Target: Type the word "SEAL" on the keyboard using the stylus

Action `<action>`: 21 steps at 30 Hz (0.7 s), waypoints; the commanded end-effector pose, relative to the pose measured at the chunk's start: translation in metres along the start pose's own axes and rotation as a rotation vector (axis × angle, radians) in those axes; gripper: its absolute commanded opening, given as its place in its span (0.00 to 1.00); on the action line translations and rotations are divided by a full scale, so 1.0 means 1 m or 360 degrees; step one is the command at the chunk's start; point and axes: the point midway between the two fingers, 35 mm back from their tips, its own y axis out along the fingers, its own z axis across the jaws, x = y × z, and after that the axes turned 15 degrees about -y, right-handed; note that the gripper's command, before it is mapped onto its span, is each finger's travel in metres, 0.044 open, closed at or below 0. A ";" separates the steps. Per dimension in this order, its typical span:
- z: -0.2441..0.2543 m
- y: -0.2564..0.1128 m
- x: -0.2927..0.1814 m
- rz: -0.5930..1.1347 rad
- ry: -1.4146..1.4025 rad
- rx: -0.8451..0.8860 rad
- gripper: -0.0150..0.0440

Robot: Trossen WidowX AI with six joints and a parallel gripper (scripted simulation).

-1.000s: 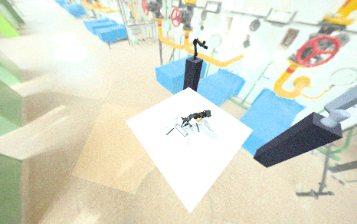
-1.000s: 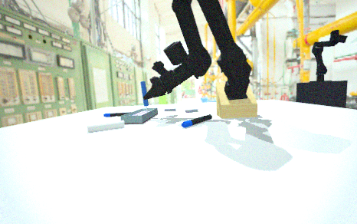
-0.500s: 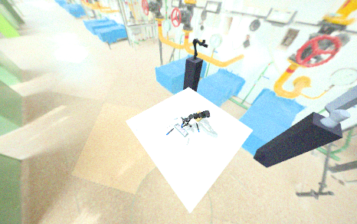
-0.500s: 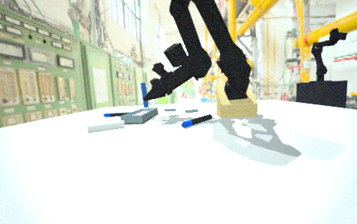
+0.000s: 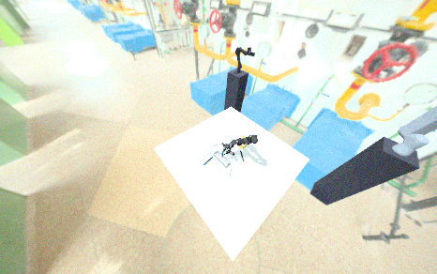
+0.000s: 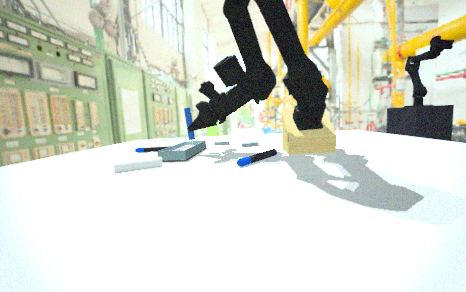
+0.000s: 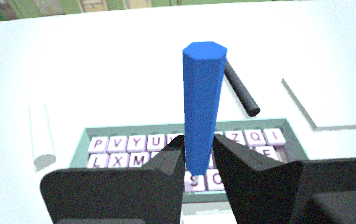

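My gripper (image 6: pixel 191 128) (image 7: pixel 198 140) is shut on the blue stylus (image 6: pixel 188 118) (image 7: pixel 204 95), which stands nearly upright between the fingertips. The grey-green keyboard (image 5: pixel 221 159) (image 6: pixel 176 152) (image 7: pixel 125 131) lies below. In the wrist view the stylus's lower end is over the top of the S key (image 7: pixel 193 185), in the row nearest me. Whether it touches the key cannot be told. P, V, Y, U, Z, Q and I show in the far row, and L, X and M in the middle row. The fingers and stylus hide several keys, and I cannot make out the A key.
A black pen with a blue end (image 5: pixel 208 160) (image 6: pixel 150 149) (image 7: pixel 242 89) lies beyond the keyboard. Another blue-tipped black pen (image 5: pixel 242 155) (image 6: pixel 256 157) lies near the arm's base. A white bar (image 6: pixel 138 164) (image 7: pixel 41 135) lies left of the keyboard, and a pale flat slab (image 7: pixel 330 102) lies at the right.
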 end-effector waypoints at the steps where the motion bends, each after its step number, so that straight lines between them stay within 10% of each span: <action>1: -0.002 -0.004 0.009 -0.0013 -0.0014 0.0004 0.39; 21: -0.018 -0.014 0.029 0.0015 0.0071 -0.0117 0.36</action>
